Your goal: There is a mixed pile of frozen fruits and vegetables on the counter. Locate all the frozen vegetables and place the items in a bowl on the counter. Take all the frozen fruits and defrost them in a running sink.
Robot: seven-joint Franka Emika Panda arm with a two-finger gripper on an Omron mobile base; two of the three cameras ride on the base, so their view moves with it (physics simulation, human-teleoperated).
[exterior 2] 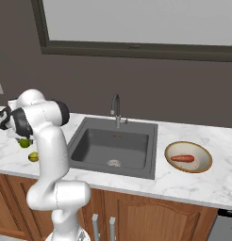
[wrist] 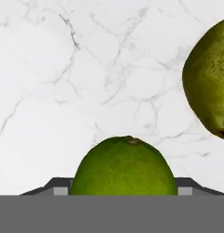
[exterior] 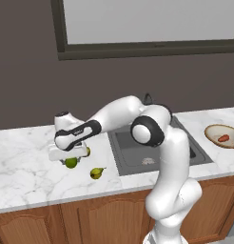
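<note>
Nearest the hand camera: bright green ball (wrist: 124,166), sitting low between the two dark fingertips (wrist: 59,186), one tip showing at each flank. Jaws part-way in around it, each tip right at the ball's side; contact not confirmable, so no firm grip to claim yet. Just beside, at the right edge of the hand view, a duller yellow-green ball (wrist: 209,79), close to the first but apart from it. White marble counter (wrist: 63,91) beneath both.

From the left base view: gripper (exterior: 71,156) lowered over the bright green ball on the counter left of the sink (exterior: 138,150), with the small pear (exterior: 96,172) lying nearer the counter edge, apart from the hand. Carrot (exterior: 224,138) already resting in the wooden-rimmed bowl (exterior: 210,129), well to the right past the sink. From the right base view, same layout: bowl (exterior 2: 173,149) with carrot (exterior 2: 183,158) right of the basin, faucet (exterior 2: 116,108) behind it, no running water discernible.

Step in hand, by judgement: picking up a fruit, the green lime. Next move likely calls for finishing the squeeze without nudging the neighbouring fruit, lifting straight up, then carrying over to the sink. Both fruits left to go into the sink afterwards.
</note>
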